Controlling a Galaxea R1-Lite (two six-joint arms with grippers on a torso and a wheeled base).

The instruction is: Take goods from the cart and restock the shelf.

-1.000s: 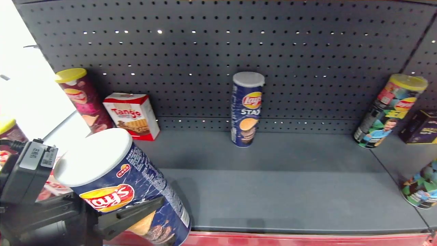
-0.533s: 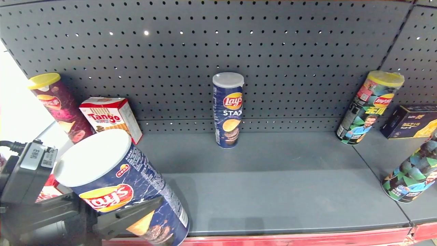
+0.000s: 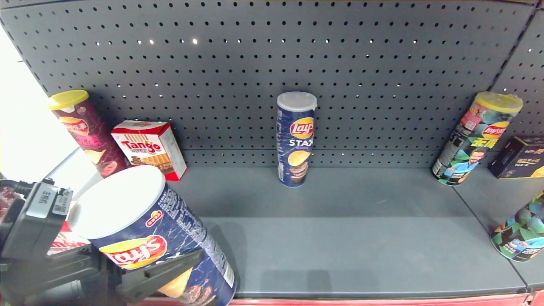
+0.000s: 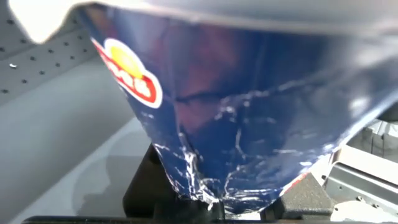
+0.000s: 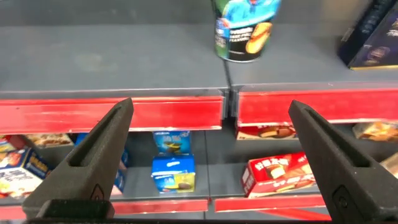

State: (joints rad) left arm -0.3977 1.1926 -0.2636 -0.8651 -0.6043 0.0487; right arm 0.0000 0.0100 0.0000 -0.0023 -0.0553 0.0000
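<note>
At the shelf (image 3: 340,246) front, left gripper (image 3: 140,261) clamps a tilted blue can (image 3: 127,208) — right gripper (image 5: 211,112) gapes wide, empty.

The head camera looks forward and down onto the shelf (image 3: 340,238) and its pegboard back (image 3: 272,63), from mid range. The left wrist camera sits very close against the blue chip can (image 4: 249,124), also at the head view's lower left. The right wrist camera looks level past its fingers (image 5: 93,162) at the red shelf edge (image 5: 112,112), sharing the green chip can (image 5: 244,28) with the head view.
</note>
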